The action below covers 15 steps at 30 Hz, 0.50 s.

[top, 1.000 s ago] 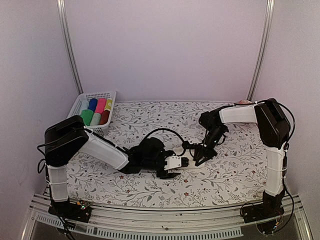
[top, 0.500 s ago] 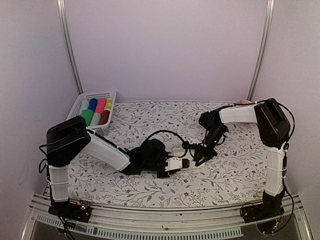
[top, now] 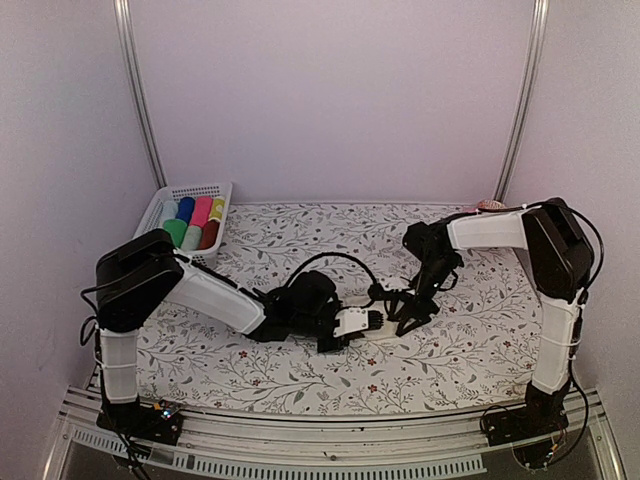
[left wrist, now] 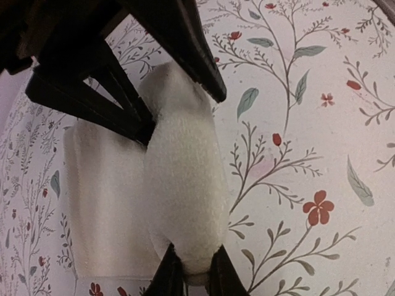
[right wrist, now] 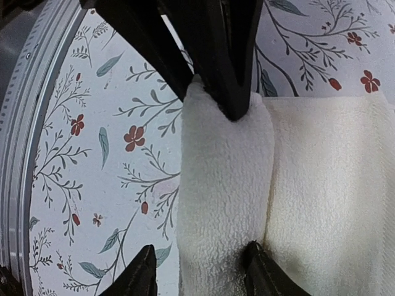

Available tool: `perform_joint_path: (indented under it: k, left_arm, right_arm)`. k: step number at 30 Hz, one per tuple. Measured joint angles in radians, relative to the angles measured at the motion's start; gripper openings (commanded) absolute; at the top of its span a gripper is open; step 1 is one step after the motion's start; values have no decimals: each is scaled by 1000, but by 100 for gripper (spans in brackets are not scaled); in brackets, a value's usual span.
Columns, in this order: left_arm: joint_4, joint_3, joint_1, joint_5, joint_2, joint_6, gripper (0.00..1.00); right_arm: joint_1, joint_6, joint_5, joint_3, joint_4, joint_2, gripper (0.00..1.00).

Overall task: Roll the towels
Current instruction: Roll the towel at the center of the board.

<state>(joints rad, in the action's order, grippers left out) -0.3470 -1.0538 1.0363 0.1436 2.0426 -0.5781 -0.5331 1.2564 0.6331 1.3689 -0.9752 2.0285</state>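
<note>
Cream towel in narrow pinch of left gripper; right gripper half-open astride.

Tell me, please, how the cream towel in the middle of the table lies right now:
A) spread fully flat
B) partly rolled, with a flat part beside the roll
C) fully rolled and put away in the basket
B: in the right wrist view the cream towel shows a thick roll along one edge, with a flat stretch not yet wound in beside it, on the flowered table.
</note>
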Motion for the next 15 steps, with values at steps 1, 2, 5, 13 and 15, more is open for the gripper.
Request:
perform_joint_path:
  k: [1, 2, 5, 13, 15]
  left_arm:
    - [20, -14, -4, 21, 3, 17, 0]
    - [32, -25, -13, 37, 6, 32, 0]
    - [79, -69, -40, 99, 26, 83, 0]
    - [161, -142, -110, 219, 58, 210, 0]
    - [168, -142, -127, 248, 59, 238, 0]
  right_arm:
    - [3, 0, -6, -19, 19, -23, 54]
    - [5, 1, -10, -35, 35, -42, 55]
    - [11, 6, -21, -86, 99, -112, 59]
    - [25, 33, -29, -230, 278, -309, 61]
    - [25, 43, -29, -240, 300, -323, 61]
